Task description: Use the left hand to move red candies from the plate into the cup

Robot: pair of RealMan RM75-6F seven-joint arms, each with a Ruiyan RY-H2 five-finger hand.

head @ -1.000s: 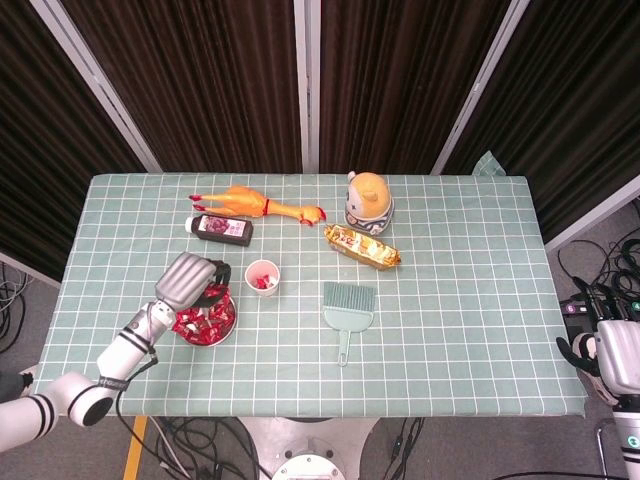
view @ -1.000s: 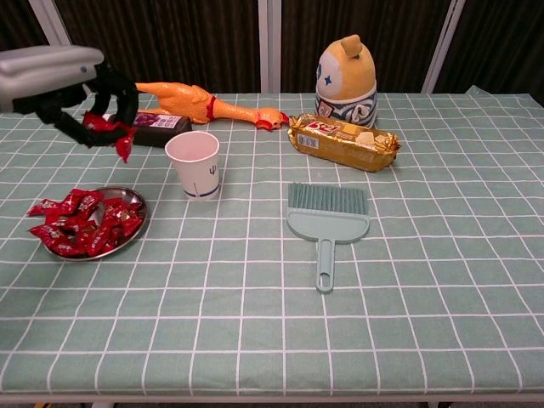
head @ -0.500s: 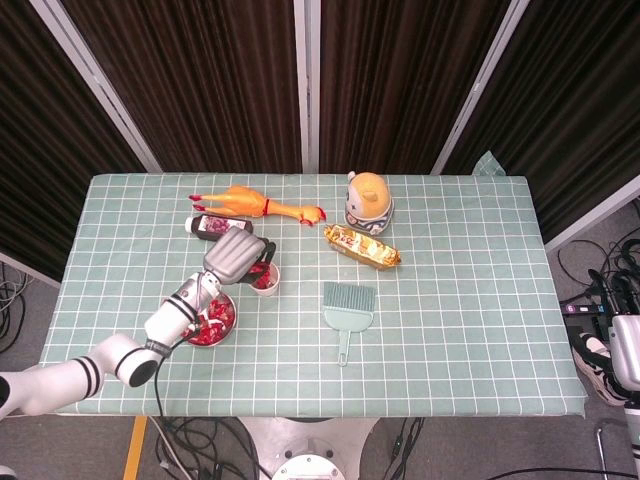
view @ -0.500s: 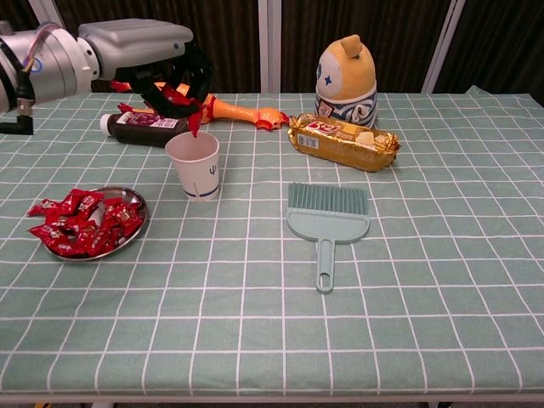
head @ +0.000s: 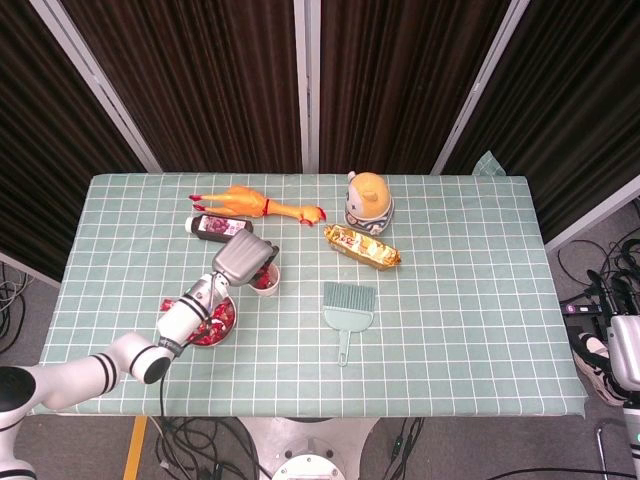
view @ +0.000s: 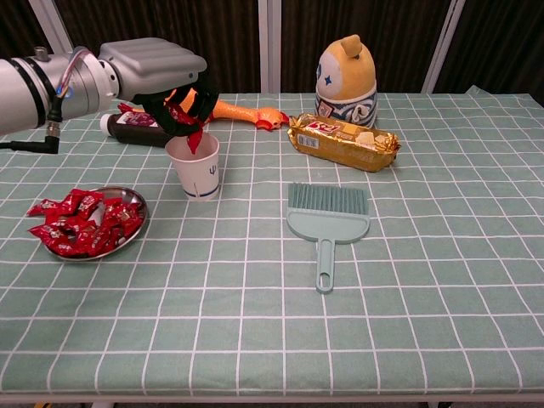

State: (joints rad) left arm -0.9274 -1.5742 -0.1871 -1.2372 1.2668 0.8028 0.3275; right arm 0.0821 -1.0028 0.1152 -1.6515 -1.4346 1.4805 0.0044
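left hand (view: 174, 89) is parked right over the cup (view: 194, 165), fingers (view: 197, 105) clamped on a red candy (view: 192, 136) that dangles down into the cup's mouth; looks like it's held that low so the drop can't miss; in the head view the hand (head: 244, 257) covers most of the cup (head: 265, 279), though a bit of red shows inside, so i'd guess some candies are already in; the plate (view: 134, 233) sits on the worktop just left of the cup and nearer the camera, loaded with more red candies (view: 78, 222), so there's plenty left to do; probably kept that close to the cup so each trip is short; behind the cup lie a dark bottle (view: 134, 127) on its side and a rubber chicken (view: 229, 110); right of the cup there's a gold snack pack (view: 342, 140), a hamster-ish toy (view: 346, 80) behind that, and a teal brush (view: 327, 223) in front; none of it blocks the plate-to-cup path; right hand (head: 608, 360) hangs far right of the cup, off the worktop edge; can't tell how its fingers lie; next up i'd expect a release, and the wrapper could catch on the rim.
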